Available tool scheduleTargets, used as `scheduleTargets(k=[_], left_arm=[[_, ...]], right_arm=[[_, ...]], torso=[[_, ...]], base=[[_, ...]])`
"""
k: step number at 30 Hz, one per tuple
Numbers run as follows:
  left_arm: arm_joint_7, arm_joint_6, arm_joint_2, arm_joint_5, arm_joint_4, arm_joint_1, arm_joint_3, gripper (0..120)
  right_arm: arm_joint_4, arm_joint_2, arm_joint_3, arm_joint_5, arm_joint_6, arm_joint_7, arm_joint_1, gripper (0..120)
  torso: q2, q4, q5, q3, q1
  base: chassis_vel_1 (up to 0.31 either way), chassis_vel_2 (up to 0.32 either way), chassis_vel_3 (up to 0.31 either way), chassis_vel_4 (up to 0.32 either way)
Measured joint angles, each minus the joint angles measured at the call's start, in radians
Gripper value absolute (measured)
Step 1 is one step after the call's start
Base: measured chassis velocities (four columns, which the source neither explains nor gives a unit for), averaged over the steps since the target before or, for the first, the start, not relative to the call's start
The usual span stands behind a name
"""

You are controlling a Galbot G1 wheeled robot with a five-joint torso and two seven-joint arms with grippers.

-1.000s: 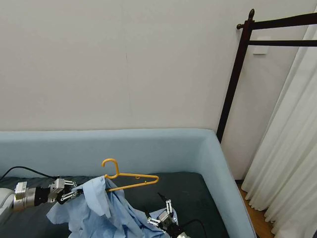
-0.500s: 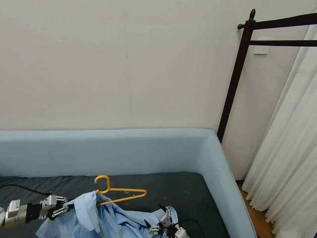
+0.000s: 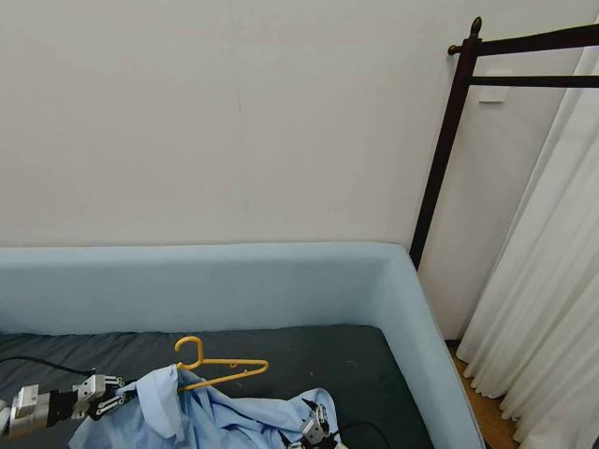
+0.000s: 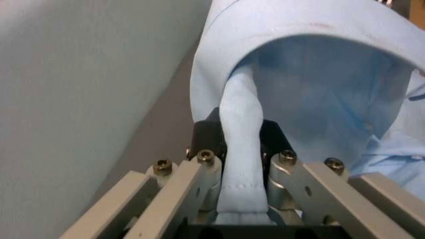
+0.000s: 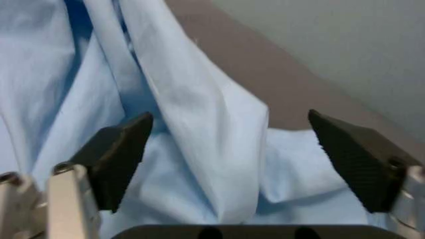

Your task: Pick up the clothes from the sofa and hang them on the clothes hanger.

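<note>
Clothes meant a single pale blue shirt (image 3: 225, 419), which lay bunched on the dark seat of the sofa (image 3: 234, 281), at the near edge of the head view. The dark wooden rack (image 3: 440, 178) stood well apart from it, past the sofa's right-hand end, with its bar bare, so the hanging itself was not yet done.

The shirt's collar end was draped over a yellow hanger (image 3: 229, 367), whose hook poked up clear of the cloth. That was probably why the garment was held by the collar, to keep it seated on the hanger.

The left gripper (image 3: 120, 393) reached in low from the left. Its wrist view showed the jaws clamped on a rolled strip of the shirt (image 4: 240, 114) just below the collar. The right gripper (image 5: 239, 159) sat low over the crumpled body of the shirt with its pads (image 5: 126, 149) spread wide, a fold lying between them ungripped. I judged it was placed to take a second hold.

Against a second before, hanger, shirt and left gripper had all sunk lower and drifted left, and the right gripper had dropped toward the bottom edge. The rack and sofa had held their places.
</note>
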Motion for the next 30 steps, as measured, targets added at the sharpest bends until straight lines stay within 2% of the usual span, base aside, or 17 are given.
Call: scheduleTargets(k=[1,3,5,6,8,10,13,15,17,19,23,25,30], left_arm=[[0.0,0.0,0.0,-0.001,-0.003,0.0,0.0,7],[-0.001,-0.001,0.0,-0.004,-0.023,0.004,0.002,7],[-0.001,-0.001,0.0,-0.005,-0.026,0.005,0.002,7],[-0.002,-0.003,-0.001,-0.007,-0.029,0.007,0.003,7],[-0.003,-0.006,-0.004,-0.009,-0.032,0.008,0.004,7],[-0.003,-0.007,-0.005,-0.01,-0.032,0.007,0.005,7],[-0.003,-0.011,-0.012,-0.011,-0.031,0.001,0.009,7],[-0.004,-0.013,-0.013,-0.011,-0.028,-0.003,0.011,7],[-0.004,-0.017,-0.017,-0.014,-0.018,-0.016,0.014,7],[-0.004,-0.018,-0.018,-0.016,-0.014,-0.02,0.014,7],[-0.004,-0.021,-0.022,-0.041,0.007,-0.039,0.018,7],[-0.004,-0.022,-0.023,-0.058,0.013,-0.045,0.019,7],[-0.021,-0.072,-0.022,-0.189,0.033,-0.052,0.027,7]], right_arm=[[-0.008,0.003,0.002,-0.002,0.0,-0.002,0.003,85],[-0.064,0.026,0.016,-0.01,0.0,-0.008,0.024,72],[-0.071,0.029,0.018,-0.01,0.0,-0.008,0.027,70],[-0.092,0.035,0.023,-0.009,0.0,-0.008,0.036,62],[-0.109,0.042,0.027,-0.002,0.0,-0.01,0.047,53],[-0.115,0.046,0.03,0.002,0.0,-0.01,0.052,50],[-0.115,0.05,0.031,0.027,0.0,-0.015,0.057,35],[-0.106,0.048,0.03,0.043,0.0,-0.017,0.056,32],[-0.071,0.038,0.021,0.098,-0.003,-0.018,0.049,20],[-0.059,0.034,0.018,0.124,-0.008,-0.019,0.047,17],[0.012,0.023,0.012,0.295,-0.041,-0.021,0.04,0],[0.036,0.021,0.014,0.341,-0.054,-0.017,0.04,0],[0.121,0.013,0.042,0.464,-0.091,0.01,0.065,0]], torso=[[0.0,0.0,0.0,0.0,0.0],[0.0,0.0,0.0,0.0,0.0],[0.0,0.0,0.0,0.0,0.0],[0.0,0.0,-0.0001,0.0,0.0],[0.0,0.0,-0.0001,0.0,0.0],[0.0,0.0,-0.0001,0.0,0.0],[0.0,0.0001,-0.0001,0.0,0.0],[0.0,0.0,-0.0001,0.0,0.0],[0.0,0.0,-0.0001,0.0,0.0],[0.0,-0.0001,-0.0002,0.0,0.0],[0.0,0.0,-0.0002,0.0,0.0],[0.0,0.0,-0.0001,0.0,0.0],[0.0,0.0,-0.0003,0.0,0.0]], base=[[0.0,0.0,0.0,0.0],[0.0,0.0,0.0,0.0],[0.0,0.0,0.0,0.0],[0.0,0.0,0.0,0.0],[0.0,0.0,0.0,0.0],[0.0,0.0,0.0,0.0],[0.0,0.0,0.0,0.0],[0.0,0.0,0.0,0.0],[0.0,0.0,0.0,0.0],[0.0,0.0,0.0,0.0],[0.0,0.0,0.0,0.0],[0.0,0.0,0.0,0.0],[0.0,0.0,0.0,0.0]])
